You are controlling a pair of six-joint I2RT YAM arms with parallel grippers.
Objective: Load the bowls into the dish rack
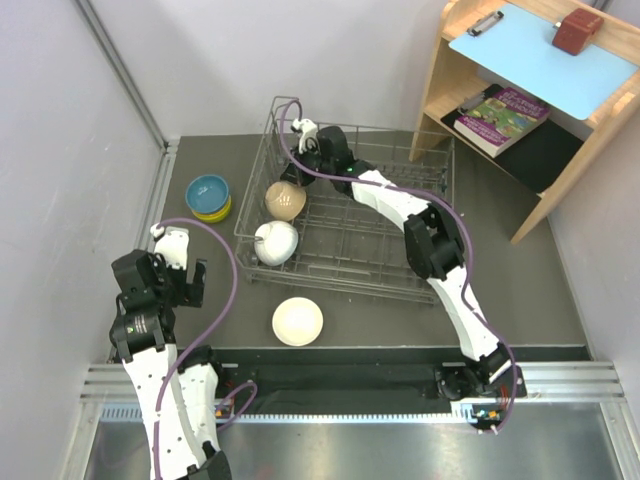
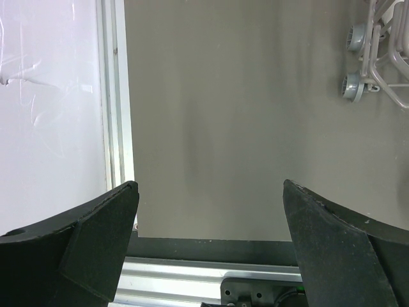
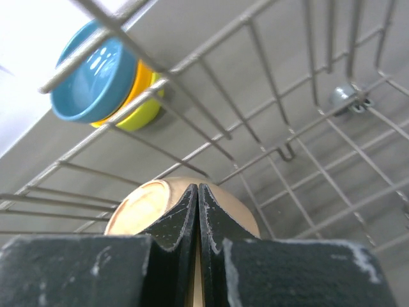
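Quick status from my remote seat. The right pincer [image 3: 197, 192] is clenched, both fingers pressed flat together with nothing between them. It's reaching into the dish rack [image 1: 360, 283] near the far left corner. Directly below the fingertips, just past them in the wrist view, sits a tan bowl [image 3: 137, 208], tipped up on edge among the wires. I can't tell from either angle whether the tips actually touch it (the overhead view looks like a small gap). Further toward me from that pincer, also inside the rack, a white bowl [image 1: 276, 242] leans on its side right beside the tan one.

Out beyond the rack wall, off to the pincer's left, there's a little stack on the table [image 2: 243, 115]: blue bowl [image 3: 89, 80] on top, a sliver of orange bowl [image 3: 139, 82] under it, yellow-green bowl [image 3: 137, 114] at the bottom.

The left pincer [image 2: 211, 184] is released, fingers spread wide, hanging over bare table with nothing in it. A corner of the rack shows ahead and to its right. A cream bowl [image 1: 298, 321] sits upright on the table to its right, outside the rack's near edge and well apart from the fingers.
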